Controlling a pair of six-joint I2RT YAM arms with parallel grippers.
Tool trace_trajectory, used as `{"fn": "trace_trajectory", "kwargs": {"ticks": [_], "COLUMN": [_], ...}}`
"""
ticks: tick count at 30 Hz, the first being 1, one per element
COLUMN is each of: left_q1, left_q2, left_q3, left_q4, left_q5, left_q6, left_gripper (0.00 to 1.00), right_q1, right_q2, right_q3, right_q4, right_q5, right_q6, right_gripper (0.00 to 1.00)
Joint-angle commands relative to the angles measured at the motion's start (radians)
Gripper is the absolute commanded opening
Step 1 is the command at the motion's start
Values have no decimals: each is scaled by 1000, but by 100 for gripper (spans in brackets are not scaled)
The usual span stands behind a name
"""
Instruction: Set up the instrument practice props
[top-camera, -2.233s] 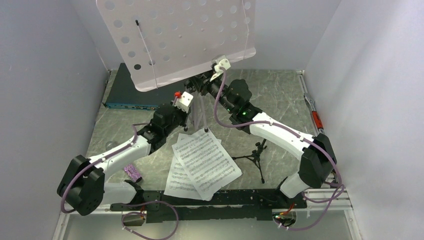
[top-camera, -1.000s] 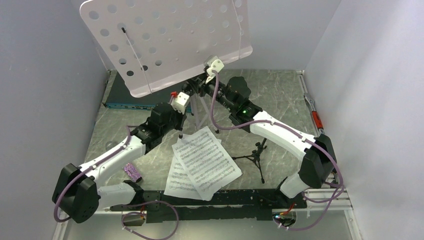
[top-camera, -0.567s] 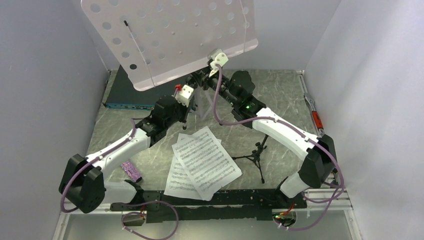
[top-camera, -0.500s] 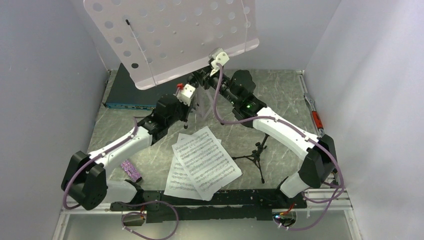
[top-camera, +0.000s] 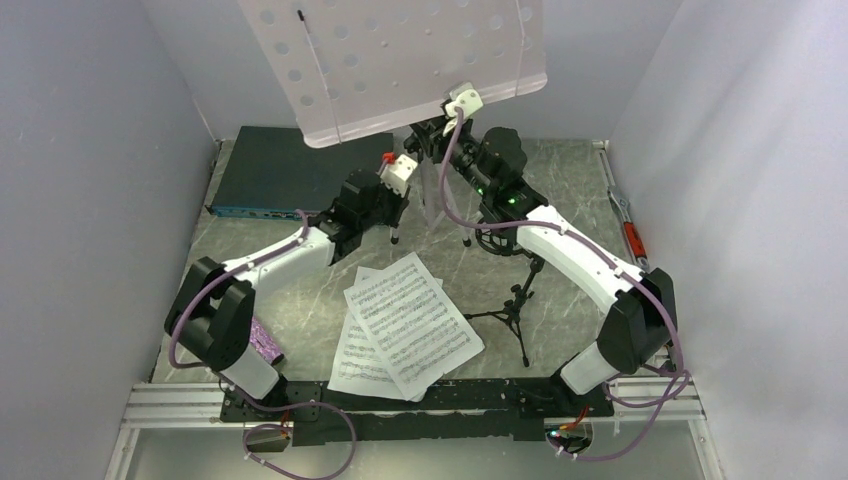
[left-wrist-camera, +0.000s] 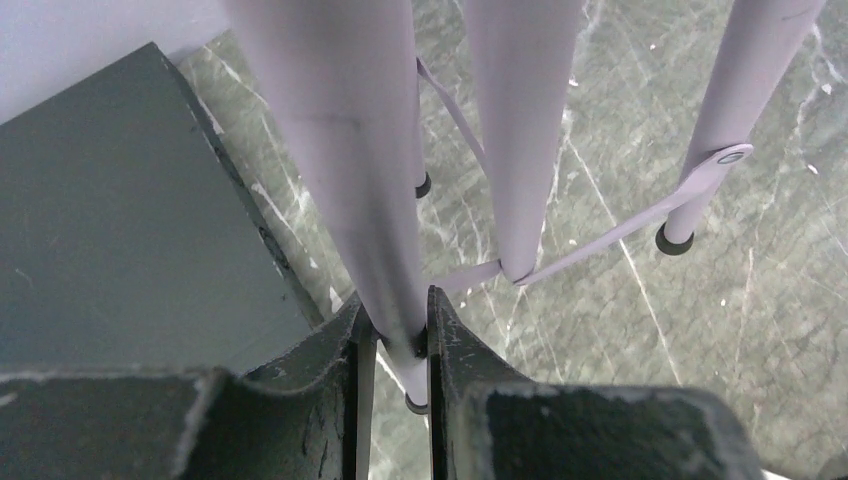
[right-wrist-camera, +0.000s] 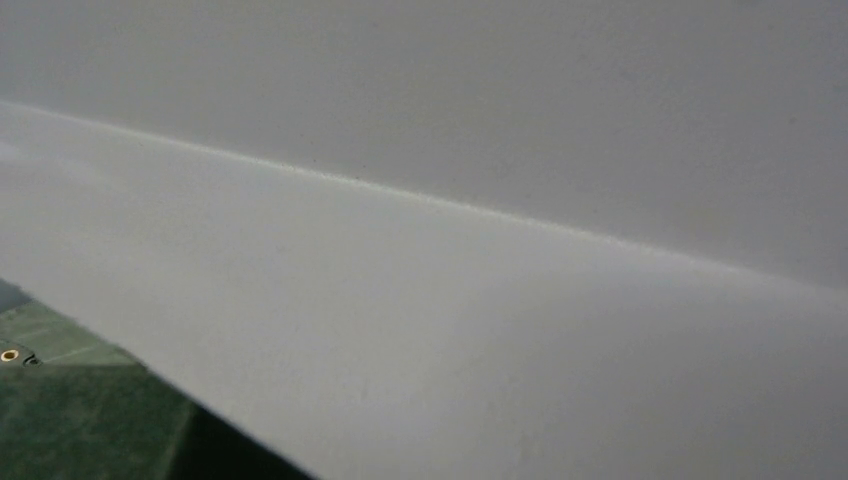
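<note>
Pinching a music stand leg (left-wrist-camera: 372, 180), the left hand (left-wrist-camera: 393, 345) is nearly closed.

We see a flat dark box (top-camera: 268, 172) lying at the far left of the table (top-camera: 575, 180), close to the far left corner. Its long blue front edge faces the near side and carries small markings that we cannot read. In the left wrist view we see its top as a plain dark grey slab with a sharp corner, lying flat on the green-grey, marble-veined surface. A red-handled tool (top-camera: 631, 236) lies along the table's right edge, just beside the right wall (top-camera: 760, 200), its bare metal end pointing toward the far side. We see the left wall (top-camera: 90, 150) in the same pale grey.
</note>
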Motion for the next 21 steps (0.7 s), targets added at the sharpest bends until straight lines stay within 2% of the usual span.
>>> {"fn": "trace_trajectory", "kwargs": {"ticks": [1, 7, 12, 18, 21], "left_q1": [25, -15, -34, -51, -55], "left_q2": [110, 173, 216, 240, 245], "left_q3": [-27, -23, -15, -15, -21], "left_q4": [-163, -69, -51, -39, -32], "left_q5": [-193, -223, -249, -251, -248], "left_q6": [103, 133, 138, 137, 139], "left_gripper": [3, 3, 3, 3, 3], "right_q1": [-45, -66, -93, -116, -118], "right_q2": [-267, -322, -371, -411, -426], "right_q3": [115, -57, -201, -290, -322], "right_q4": [505, 567, 598, 581, 579], "right_q5": [43, 99, 168, 215, 212], "right_q6": [22, 29, 49, 70, 69], "right_gripper": [0, 0, 0, 0, 15]}}
